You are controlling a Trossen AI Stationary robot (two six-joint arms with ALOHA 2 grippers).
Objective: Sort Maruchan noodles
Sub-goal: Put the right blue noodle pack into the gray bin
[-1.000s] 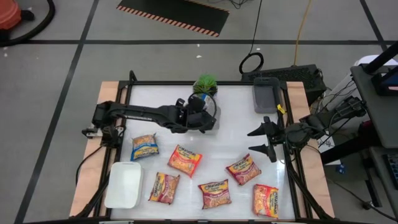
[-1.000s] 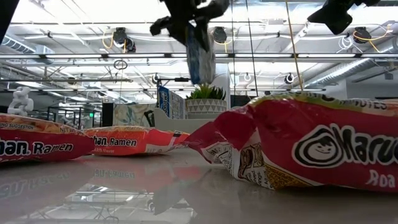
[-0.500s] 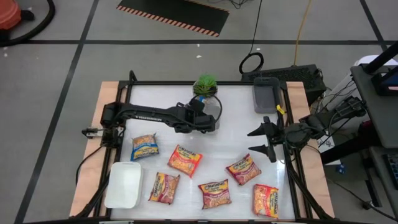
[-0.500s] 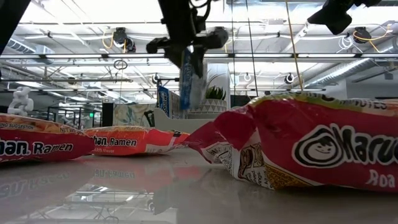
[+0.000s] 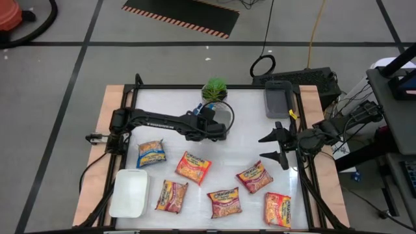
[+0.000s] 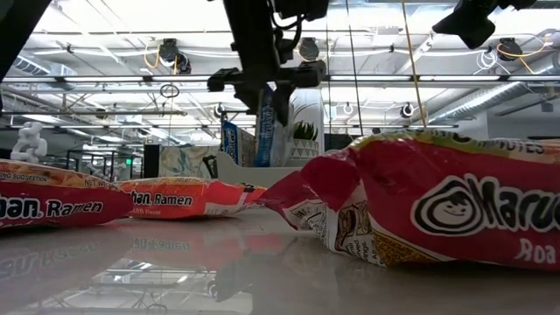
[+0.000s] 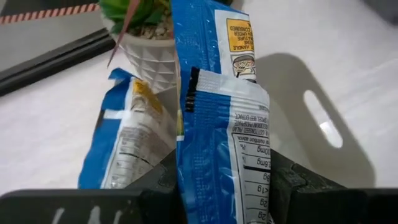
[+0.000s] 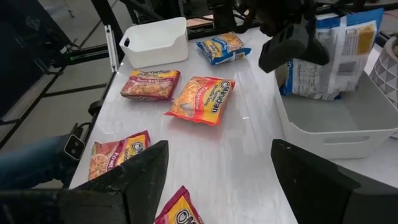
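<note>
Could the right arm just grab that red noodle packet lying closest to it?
Probably yes. The right gripper waits with jaws open, and the red packet lies flat on the table nearby with nothing on it or in between.

Three blue-white plastic ramen packets (image 8: 222, 48) show. Five orange-red or pink-red plastic packets (image 5: 193, 166) lie on the table. Three bins (image 5: 129, 192) stand there.

Desk (image 5: 247, 140): smooth, glossy white top, reflective; bare wood edging. Maruchan noodles (image 5: 192, 167): shiny crinkled plastic wrappers. Tray (image 8: 155, 41) beside the blue packet (image 8: 222, 47): matt white plastic. Claw (image 7: 217, 186): matt black plastic.
</note>
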